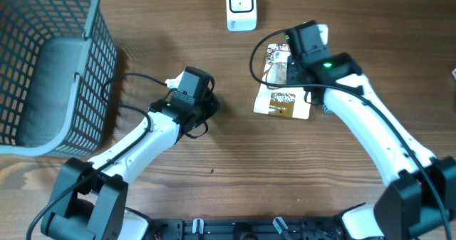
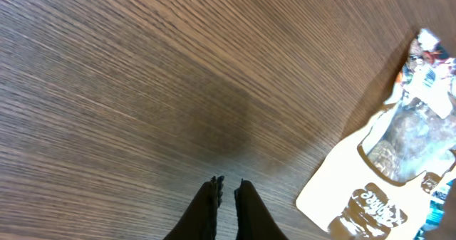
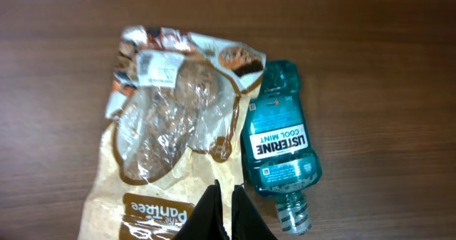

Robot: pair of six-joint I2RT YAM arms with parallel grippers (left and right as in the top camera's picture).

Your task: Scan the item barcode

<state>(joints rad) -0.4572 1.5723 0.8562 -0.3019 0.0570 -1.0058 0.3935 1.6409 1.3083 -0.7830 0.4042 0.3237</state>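
Note:
A bread bag (image 3: 171, 126), clear over the loaves with a tan and brown printed end, lies flat on the wooden table (image 1: 235, 162). A teal Listerine bottle (image 3: 279, 144) lies against its right side, label up. My right gripper (image 3: 226, 189) hovers above the bag near the bottle, its fingers nearly shut on nothing. From overhead the right gripper (image 1: 296, 69) covers part of the bread bag (image 1: 283, 101). To the bag's left, my left gripper (image 1: 211, 105) hangs over bare wood. In its own view the left gripper (image 2: 228, 183) is shut on nothing, with the bread bag (image 2: 385, 176) to its right.
A white barcode scanner (image 1: 241, 6) stands at the table's far edge, above and left of the bag. A grey wire basket (image 1: 92, 26) fills the far left corner. Black cables loop near both wrists.

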